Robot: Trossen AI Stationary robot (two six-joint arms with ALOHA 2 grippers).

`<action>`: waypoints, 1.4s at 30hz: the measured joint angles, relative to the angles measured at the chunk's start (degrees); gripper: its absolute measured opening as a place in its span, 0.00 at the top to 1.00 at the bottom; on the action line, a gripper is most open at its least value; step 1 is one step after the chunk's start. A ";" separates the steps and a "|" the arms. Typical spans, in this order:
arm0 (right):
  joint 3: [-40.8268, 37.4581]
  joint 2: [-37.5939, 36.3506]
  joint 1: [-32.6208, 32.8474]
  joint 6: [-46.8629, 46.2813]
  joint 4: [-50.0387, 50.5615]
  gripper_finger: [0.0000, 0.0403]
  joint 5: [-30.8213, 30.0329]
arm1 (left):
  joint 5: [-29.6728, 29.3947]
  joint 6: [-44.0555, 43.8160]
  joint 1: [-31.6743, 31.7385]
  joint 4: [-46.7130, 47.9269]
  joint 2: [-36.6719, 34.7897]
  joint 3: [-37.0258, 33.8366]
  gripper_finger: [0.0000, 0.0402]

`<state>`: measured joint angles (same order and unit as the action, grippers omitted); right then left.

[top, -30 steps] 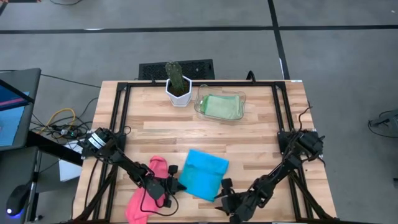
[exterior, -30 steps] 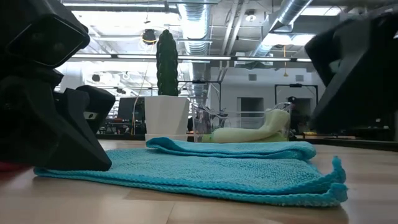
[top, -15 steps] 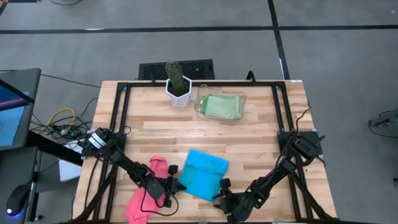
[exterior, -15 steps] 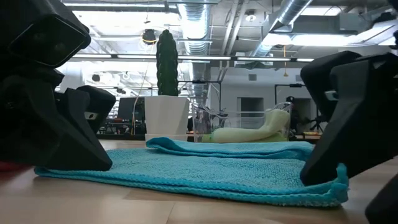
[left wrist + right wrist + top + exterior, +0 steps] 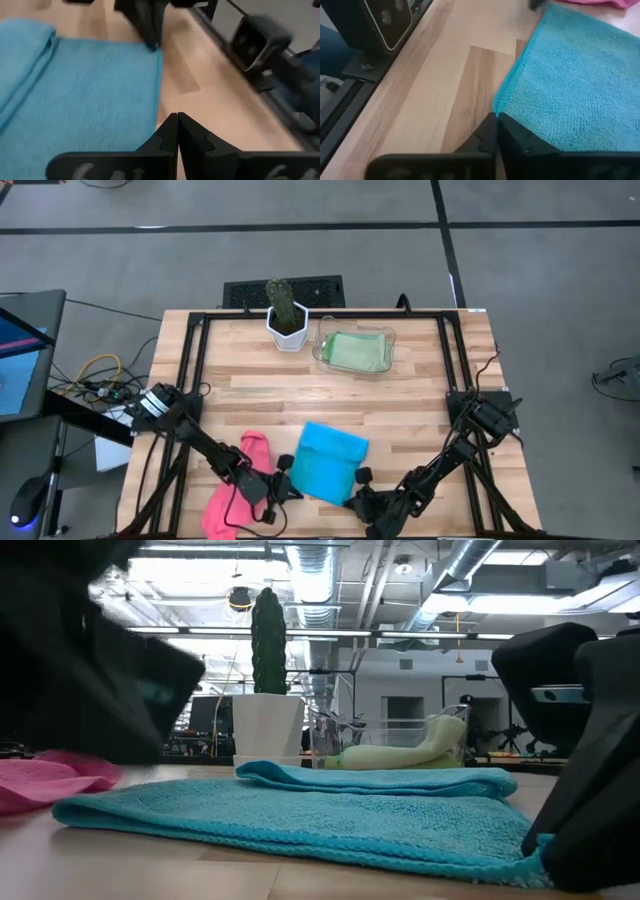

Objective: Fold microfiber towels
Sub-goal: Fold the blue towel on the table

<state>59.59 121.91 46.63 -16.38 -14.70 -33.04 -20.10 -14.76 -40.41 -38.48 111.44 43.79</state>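
Observation:
The turquoise towel (image 5: 330, 462) lies flat on the wooden table near its front edge, with a folded strip (image 5: 380, 778) along its far side. My right gripper (image 5: 496, 118) is down at the towel's near right corner and shut on it. My left gripper (image 5: 177, 120) is shut and hangs raised just off the near left corner (image 5: 75, 810), over bare wood. A pink towel (image 5: 235, 488) lies crumpled to the left of the turquoise one, under the left arm. A light green towel (image 5: 355, 352) lies in the clear tray at the back. My right gripper pinches the tip of the turquoise towel's near right corner (image 5: 496, 106) between its two fingers. The fingers slant down from the table's near right side. The corner lies on the table, slightly bunched against the finger (image 5: 590, 830), and the fingertips hide the pinch itself.
A white pot with a cactus (image 5: 287, 320) stands at the back, beside the clear tray (image 5: 388, 338). Black frame rails (image 5: 188, 380) run along the table's left, right and far sides. Bare wood lies in the middle of the table between the towels and the tray.
My right gripper has sunk to the table at the turquoise towel's near right corner and shut there. My left gripper has risen off the near left corner, which stays flat on the table. The towel has not shifted.

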 joint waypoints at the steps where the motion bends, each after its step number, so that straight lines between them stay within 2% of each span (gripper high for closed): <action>1: -0.02 0.00 0.06 -0.04 0.11 0.95 -0.08 | 0.21 -0.02 -0.08 2.08 -1.29 0.58 1.00; 4: -0.04 0.04 0.24 -0.07 0.19 0.98 -0.23 | 0.24 1.16 -0.42 13.26 -6.56 2.33 1.00; 7: -0.07 0.07 0.24 -0.14 0.15 0.94 -0.19 | -0.54 4.07 -1.00 24.60 -11.63 3.47 1.00; 12: -0.13 0.07 0.11 -0.87 0.13 0.91 -0.15 | -1.02 8.15 -1.31 31.27 -12.98 3.48 0.96; 16: -0.17 0.07 0.11 -3.19 0.13 0.93 -0.13 | -1.24 10.65 -1.15 31.51 -12.10 3.48 0.82; 23: -0.20 0.04 0.24 -4.21 0.16 0.94 0.07 | -1.96 11.41 -1.32 35.76 -11.94 2.82 0.50; 27: -0.20 0.04 0.09 -4.63 0.16 0.92 0.22 | -3.66 12.52 -1.37 35.78 -10.35 2.85 0.40; 31: -0.24 0.02 -0.06 -4.66 0.07 0.93 0.41 | -3.31 15.42 -1.67 31.56 -6.40 3.05 0.38; 36: -0.24 0.00 0.15 -4.68 0.09 0.94 0.45 | -7.99 16.30 -2.78 29.61 -3.02 3.43 0.40; 42: -0.24 0.02 0.17 -6.16 0.16 0.93 0.38 | -6.58 13.95 -2.71 32.14 -3.50 3.42 0.50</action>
<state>59.35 121.93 46.81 -22.55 -14.55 -32.66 -26.68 -0.81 -43.12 -6.34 107.94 47.20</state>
